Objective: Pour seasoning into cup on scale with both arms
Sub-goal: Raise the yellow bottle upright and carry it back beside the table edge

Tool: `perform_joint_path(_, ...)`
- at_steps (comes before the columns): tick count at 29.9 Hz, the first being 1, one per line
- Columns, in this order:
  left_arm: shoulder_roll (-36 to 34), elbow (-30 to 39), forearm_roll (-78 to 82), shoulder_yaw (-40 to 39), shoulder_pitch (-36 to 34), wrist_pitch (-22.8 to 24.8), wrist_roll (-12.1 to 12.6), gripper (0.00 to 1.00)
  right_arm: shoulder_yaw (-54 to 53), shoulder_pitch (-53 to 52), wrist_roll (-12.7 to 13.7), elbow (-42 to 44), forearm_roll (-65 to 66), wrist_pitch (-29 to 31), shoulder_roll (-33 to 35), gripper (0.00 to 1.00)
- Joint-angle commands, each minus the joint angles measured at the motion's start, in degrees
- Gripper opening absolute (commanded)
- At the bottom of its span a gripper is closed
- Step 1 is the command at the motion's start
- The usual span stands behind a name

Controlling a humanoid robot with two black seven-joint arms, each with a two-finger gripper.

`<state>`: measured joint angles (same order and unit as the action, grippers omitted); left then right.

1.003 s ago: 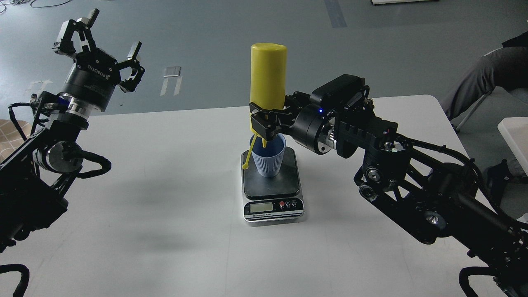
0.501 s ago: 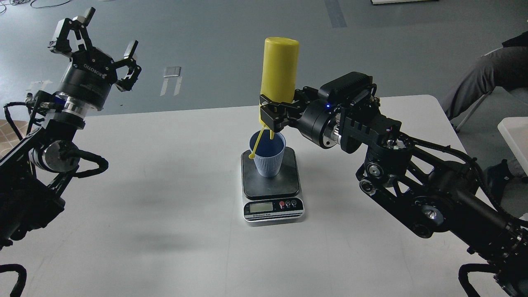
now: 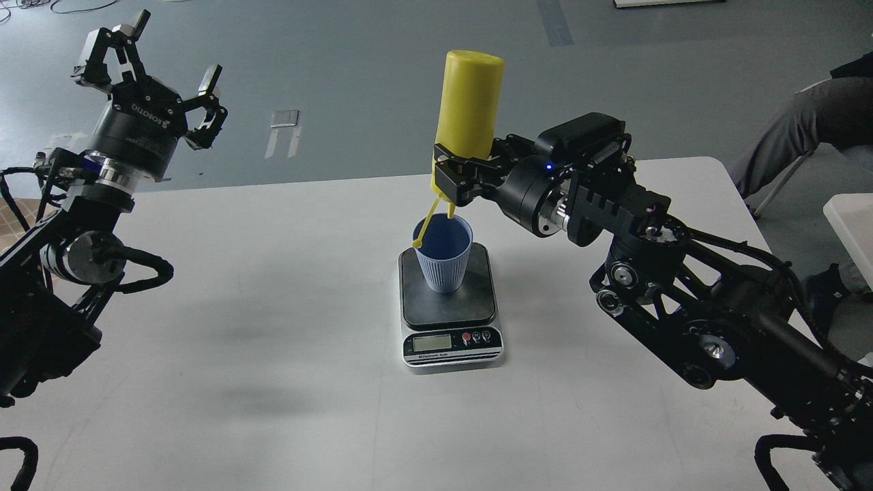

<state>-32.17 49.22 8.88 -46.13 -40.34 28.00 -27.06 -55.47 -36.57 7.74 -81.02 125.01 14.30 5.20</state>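
Seasoning bottle (image 3: 470, 112), yellow, inverted, nozzle just above the cup (image 3: 443, 254); clamped near its neck by the right gripper (image 3: 455, 179). Cup, light blue, upright on the scale (image 3: 450, 310), mid-worktop (image 3: 273, 341). Cap strap (image 3: 427, 226) dangling against the cup rim. Left gripper (image 3: 146, 68) raised far left, fingers spread, empty.

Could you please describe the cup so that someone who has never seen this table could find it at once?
On the white table, near the middle, sits a small scale with a dark platform. The cup stands upright on that platform: light blue, tapered and ribbed, directly under the upturned yellow bottle gripped by the right pincer.
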Motion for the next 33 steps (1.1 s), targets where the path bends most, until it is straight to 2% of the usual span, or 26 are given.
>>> perform_joint_path(1,0.09,0.0,0.0,0.07,0.0,0.0,0.08,0.97,-7.79,-0.08,1.05,-0.02,-5.86,0.9,-4.21,0.0)
perform_joint_path(2,0.18,0.0,0.0,0.07,0.0,0.0,0.16,0.97,-9.64,-0.26,2.01,0.07,-14.09,0.9,-4.32,0.0)
perform_joint_path(4,0.27,0.0,0.0,0.07,0.0,0.0,0.17,0.97,-11.58,-0.34,4.12,0.07,-21.61,1.25,-4.14,0.0)
perform_joint_path(5,0.35,0.0,0.0,0.07,0.0,0.0,0.17,0.97,-13.77,-0.35,6.48,0.07,-29.83,2.39,-3.71,0.0)
perform_joint_path(6,0.36,0.0,0.0,0.07,0.0,0.0,0.17,0.97,-14.92,-0.35,7.37,0.16,-34.17,3.09,-3.44,0.0)
perform_joint_path(8,0.53,0.0,0.0,0.07,0.0,0.0,0.17,0.97,-19.13,-0.26,9.57,1.12,-52.58,5.64,-2.04,0.0)
perform_joint_path(10,0.53,0.0,0.0,0.16,0.0,0.0,0.25,0.97,-20.38,-0.17,9.93,2.7,-62.56,5.74,-0.81,0.0)
perform_joint_path(13,0.44,0.0,0.0,0.16,0.0,0.0,0.25,0.97,-22.22,0.09,9.93,6.56,-84.33,5.3,2.18,0.0)
perform_joint_path(15,0.36,0.0,0.0,0.16,0.0,0.0,0.25,0.97,-27.81,1.05,10.28,8.59,-93.48,5.91,1.93,0.0)
perform_joint_path(20,0.18,0.0,0.0,0.16,0.0,0.0,0.34,0.97,-35.67,6.85,10.46,11.41,-102.59,6.79,0.52,0.0)
perform_joint_path(25,0.35,0.0,0.0,0.25,0.0,0.0,0.34,0.97,-36.46,15.02,8.88,13.34,-116.53,8.55,-1.06,0.0)
perform_joint_path(28,0.53,0.0,0.0,0.25,-0.09,0.0,0.43,0.97,-36.64,19.24,8.79,13.0,-124.11,9.51,-3.69,0.0)
perform_joint_path(33,0.62,0.0,0.0,0.16,-0.18,0.0,0.43,0.97,-38.92,24.6,8.09,12.73,-126.06,11.8,-5.2,0.0)
